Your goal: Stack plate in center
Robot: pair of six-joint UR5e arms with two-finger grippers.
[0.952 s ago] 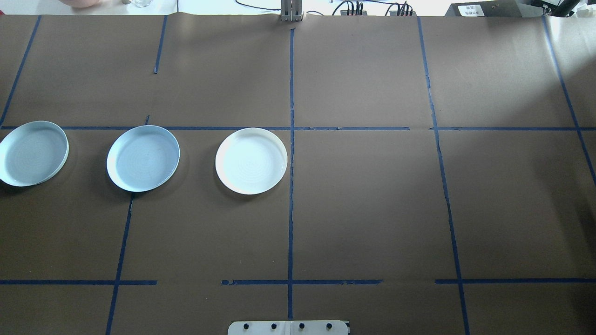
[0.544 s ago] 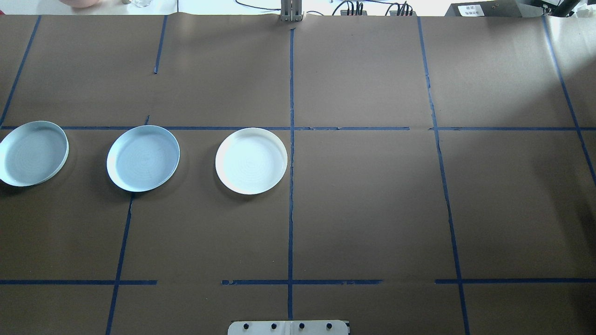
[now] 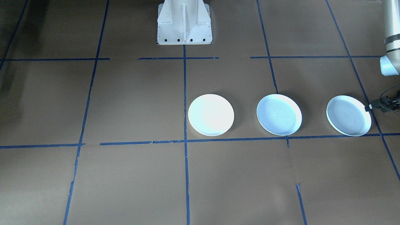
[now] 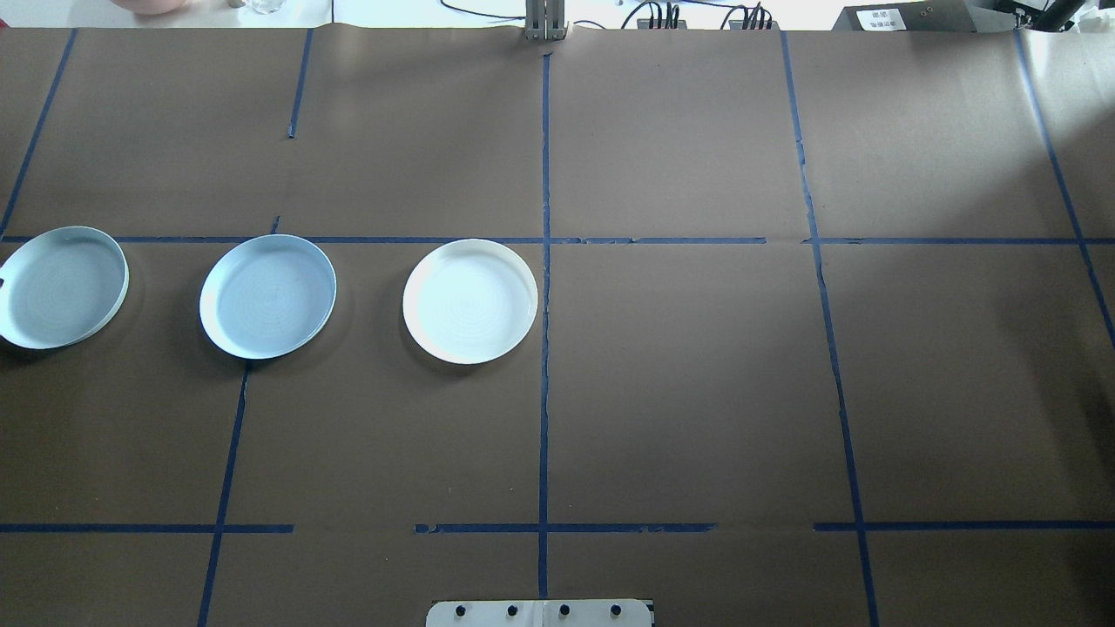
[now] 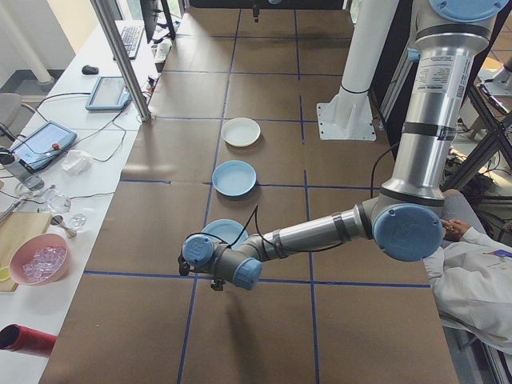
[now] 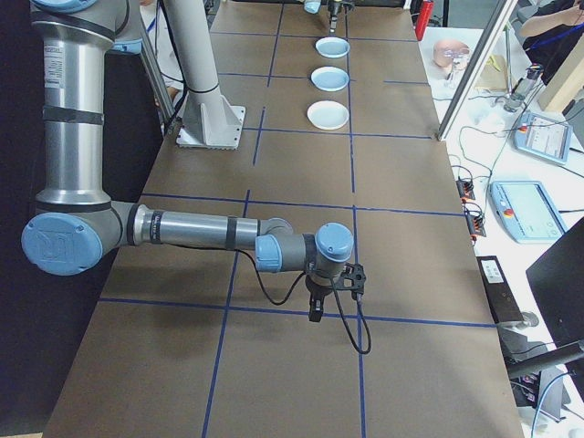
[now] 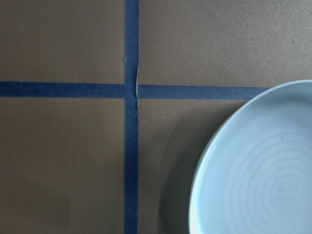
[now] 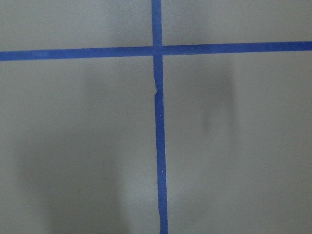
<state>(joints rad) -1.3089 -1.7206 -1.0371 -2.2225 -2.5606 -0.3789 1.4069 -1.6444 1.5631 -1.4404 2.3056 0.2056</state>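
Three round shallow plates lie in a row. The white plate [image 4: 470, 301] [image 3: 211, 114] sits just beside the middle tape line. A bluish plate [image 4: 267, 296] [image 3: 279, 114] is in the middle of the row, and another bluish plate [image 4: 61, 287] [image 3: 348, 115] lies at the table's left end. My left gripper [image 5: 185, 266] hovers low beside that end plate [image 7: 258, 170]; no fingers show, so I cannot tell its state. My right gripper [image 6: 315, 308] hangs far off over bare paper near a tape cross [image 8: 156, 48]; I cannot tell its state either.
Brown paper with blue tape lines [image 4: 544, 348] covers the table. The robot's white base [image 3: 184, 23] stands at the near edge. Tablets, cables and a pink bowl [image 5: 40, 260] lie on the side bench. A person in white [image 5: 480, 280] sits by the left arm.
A small dark tip has come into the overhead view's left edge at the end plate. The three plates have not moved.
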